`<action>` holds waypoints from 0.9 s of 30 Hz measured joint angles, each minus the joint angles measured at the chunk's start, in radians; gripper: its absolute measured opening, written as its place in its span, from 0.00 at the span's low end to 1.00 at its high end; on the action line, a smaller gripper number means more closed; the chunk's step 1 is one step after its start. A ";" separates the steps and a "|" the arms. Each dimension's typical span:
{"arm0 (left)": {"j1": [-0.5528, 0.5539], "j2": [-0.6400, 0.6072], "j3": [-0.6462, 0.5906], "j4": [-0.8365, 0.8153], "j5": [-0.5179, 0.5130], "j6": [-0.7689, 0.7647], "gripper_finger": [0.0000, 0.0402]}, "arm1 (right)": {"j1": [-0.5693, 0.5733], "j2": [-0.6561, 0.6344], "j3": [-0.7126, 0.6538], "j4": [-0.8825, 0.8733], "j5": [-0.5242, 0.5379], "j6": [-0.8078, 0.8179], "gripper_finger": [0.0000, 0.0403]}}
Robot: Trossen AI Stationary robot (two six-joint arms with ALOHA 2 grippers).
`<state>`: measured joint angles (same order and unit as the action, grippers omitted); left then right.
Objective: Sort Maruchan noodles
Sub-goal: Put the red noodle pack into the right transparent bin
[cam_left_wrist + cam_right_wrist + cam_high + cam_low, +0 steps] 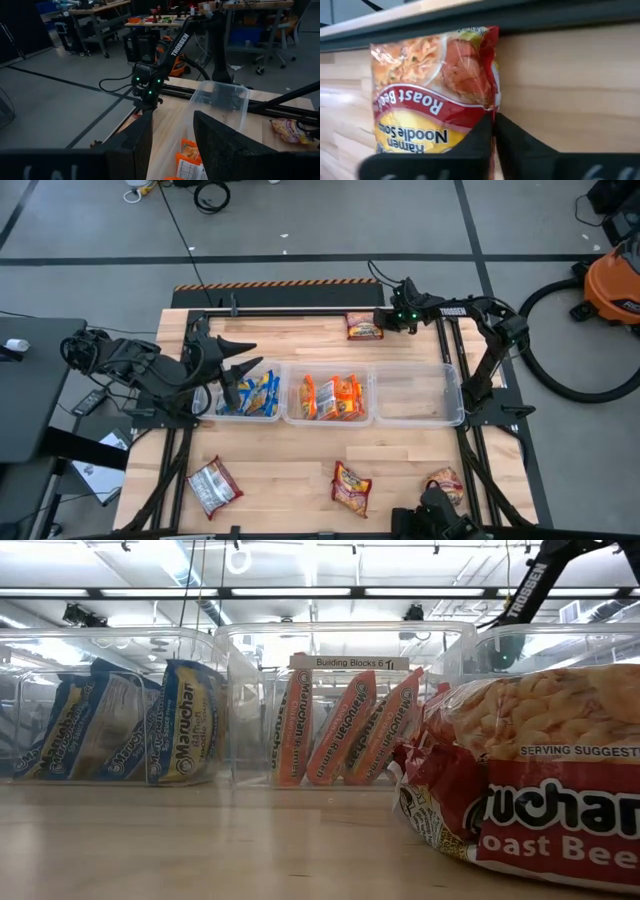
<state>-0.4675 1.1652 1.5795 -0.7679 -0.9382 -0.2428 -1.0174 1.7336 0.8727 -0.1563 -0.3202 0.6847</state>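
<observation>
We are at the pickup step: our right hand [493, 131] has its fingers pinched shut on the edge of the red Roast Beef packet [364, 327] lying at the table's [300, 480] far edge, so next we likely lift it toward the empty right bin [418, 395], while our left hand [236, 370] waits part open over the blue packets' bin [246, 394].

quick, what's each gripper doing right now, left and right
Left gripper: open, holding nothing, above the blue packets' bin.
Right gripper: closed on the edge of the red Roast Beef packet at the table's far side.
</observation>
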 joint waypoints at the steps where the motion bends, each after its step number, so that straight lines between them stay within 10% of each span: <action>1: 0.000 0.000 0.000 0.000 0.000 0.000 0.37 | 0.003 0.000 0.000 0.013 0.002 0.000 0.05; 27: 0.000 0.000 0.000 -0.001 0.000 0.000 0.37 | 0.186 -0.516 0.000 -0.117 0.155 0.068 0.00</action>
<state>-0.4675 1.1654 1.5795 -0.7685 -0.9382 -0.2432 -0.8317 1.2175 0.8726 -0.2735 -0.1657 0.7529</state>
